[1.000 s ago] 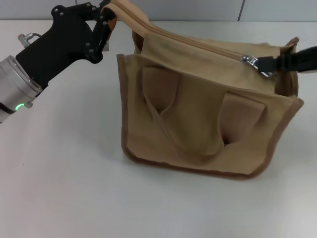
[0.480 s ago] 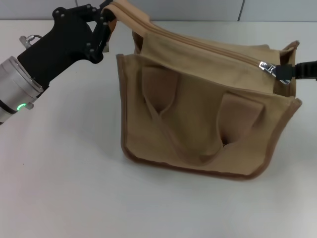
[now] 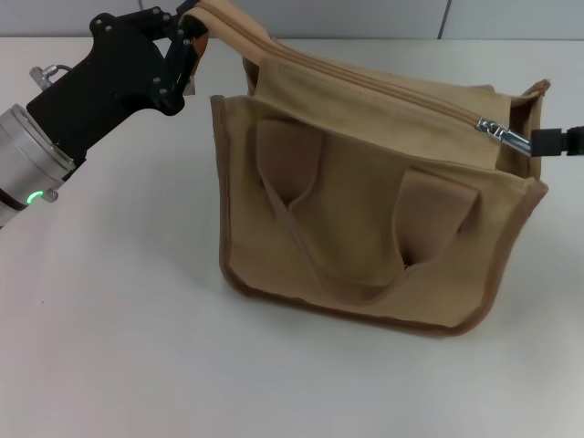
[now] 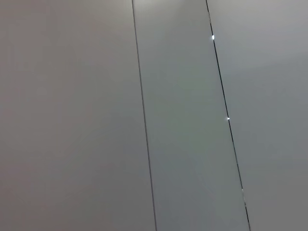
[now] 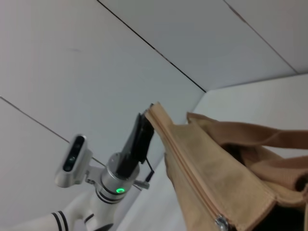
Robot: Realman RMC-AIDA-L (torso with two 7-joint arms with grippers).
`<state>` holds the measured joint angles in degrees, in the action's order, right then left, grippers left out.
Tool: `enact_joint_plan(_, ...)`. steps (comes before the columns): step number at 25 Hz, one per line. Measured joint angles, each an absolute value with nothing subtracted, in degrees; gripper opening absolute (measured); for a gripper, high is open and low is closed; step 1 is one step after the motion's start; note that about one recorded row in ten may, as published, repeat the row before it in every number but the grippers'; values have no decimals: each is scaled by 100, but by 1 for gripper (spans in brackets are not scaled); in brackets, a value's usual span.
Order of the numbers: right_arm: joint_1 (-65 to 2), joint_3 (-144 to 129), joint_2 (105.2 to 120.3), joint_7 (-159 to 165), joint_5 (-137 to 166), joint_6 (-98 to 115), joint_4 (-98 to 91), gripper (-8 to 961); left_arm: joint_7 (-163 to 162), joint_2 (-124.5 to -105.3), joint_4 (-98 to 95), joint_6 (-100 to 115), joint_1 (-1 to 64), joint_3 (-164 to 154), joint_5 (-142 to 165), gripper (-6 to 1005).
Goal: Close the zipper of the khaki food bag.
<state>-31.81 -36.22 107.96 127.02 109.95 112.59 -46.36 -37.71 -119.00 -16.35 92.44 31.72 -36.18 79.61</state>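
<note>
The khaki food bag (image 3: 365, 210) stands on the white table, one looped handle hanging down its front. My left gripper (image 3: 190, 38) is shut on the bag's raised far-left top corner. The zipper (image 3: 383, 87) runs closed from there to the silver slider (image 3: 490, 128) near the bag's right end. My right gripper (image 3: 540, 140), at the head view's right edge, is shut on the pull tab (image 3: 513, 139), which is stretched out to the right. The right wrist view shows the bag (image 5: 216, 163), the slider (image 5: 221, 222) and the left arm (image 5: 137, 144).
The white table (image 3: 119, 319) lies open in front of and to the left of the bag. A grey panelled wall (image 3: 365, 14) runs behind the table. The left wrist view shows only wall panels (image 4: 183, 120).
The slider has moved right along the zipper toward the bag's right end. My right gripper has drawn back to the right edge with the pull tab. The bag shifted slightly left.
</note>
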Motion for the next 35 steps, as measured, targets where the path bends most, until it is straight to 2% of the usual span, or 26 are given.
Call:
enact_joint_plan(7, -3181, -3205, 10745, 12227, 10949, 11495, -4412, 44, -3835, -11905, -1636, 9265, 3176, -3651, 7952, 87)
enact_joint_plan(12, -3145, -3055, 10742, 11597, 10935, 11661, -4289, 163, -3840, -11908, -1635, 9277, 3180, -3662, 7952, 89)
enact_joint_plan(15, -3019, -3045, 10795, 10902, 10880, 11738, -4304, 234, -3845, -11910, -1635, 9284, 3181, -3664, 7954, 89)
enact_joint_plan(19, -2857, -2913, 10850, 10079, 10764, 11979, -4318, 420, -3878, -11910, -1635, 9283, 3176, -3665, 7956, 90)
enact_joint_plan(25, -2328, -2883, 11055, 8060, 10574, 12472, -4286, 694, -3910, -11908, -1635, 9249, 3173, -3665, 7963, 92)
enact_joint_plan(26, -2260, -2899, 11096, 7817, 10589, 12487, -4283, 711, -3911, -11906, -1634, 9248, 3173, -3665, 7970, 92)
enact_joint_plan(29, -1985, -2980, 11351, 6831, 10824, 12477, -4255, 762, -3974, -11895, -1614, 9223, 3168, -3665, 8003, 93)
enact_joint_plan(30, -1874, -3000, 11499, 6313, 11125, 12474, -4234, 779, -4010, -11892, -1604, 9208, 3166, -3665, 8005, 93)
enact_joint_plan(31, -1874, -3000, 11499, 6313, 11125, 12474, -4234, 779, -4033, -11888, -1597, 9193, 3165, -3665, 8007, 93)
enact_joint_plan(35, -1790, -2984, 11716, 5586, 11924, 12295, -4032, 779, -4110, -11880, -1580, 9162, 3138, -3665, 8014, 94)
